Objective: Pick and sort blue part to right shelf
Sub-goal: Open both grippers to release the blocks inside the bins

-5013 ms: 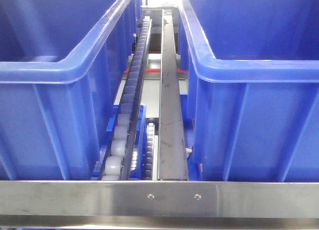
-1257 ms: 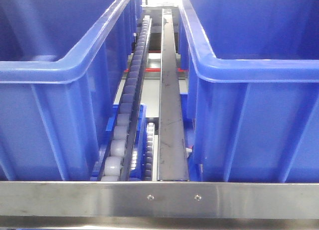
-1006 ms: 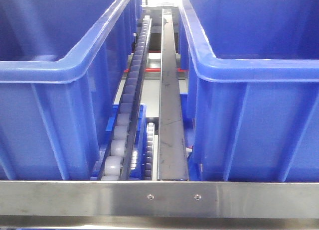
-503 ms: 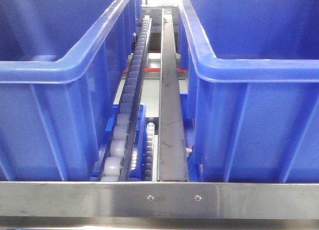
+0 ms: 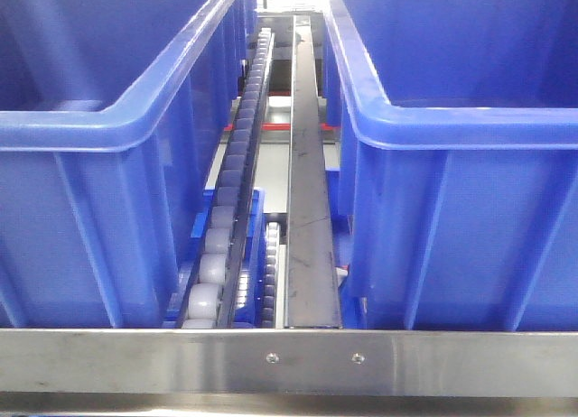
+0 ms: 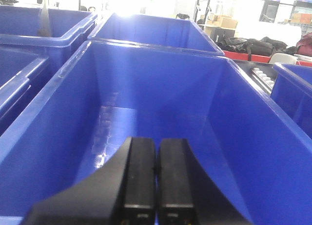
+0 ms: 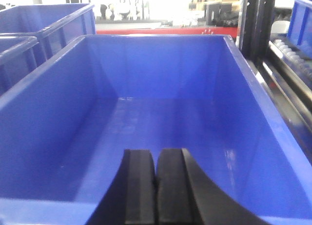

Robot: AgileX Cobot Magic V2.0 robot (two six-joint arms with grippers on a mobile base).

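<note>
Right shelf [image 5: 289, 356]: steel front bar across bottom, roller track [image 5: 228, 218] and flat steel rail [image 5: 307, 200] running back between two large blue bins [image 5: 99, 146]. Left hand [image 6: 157, 152] closed, fingers pressed together, nothing between, poised over blue bin interior. Right hand [image 7: 157, 174] likewise closed, holding nothing, above another blue bin [image 7: 44, 118]. Blue part not seen in any view.

The stainless-steel framed right shelf [image 5: 289, 358] is carrying two large open-top blue plastic bins, one at the left [image 5: 99, 146] and one at the right [image 5: 470, 146]. Between them a pale roller track [image 5: 226, 218] and a flat steel rail [image 5: 307, 209] are running side by side.
</note>
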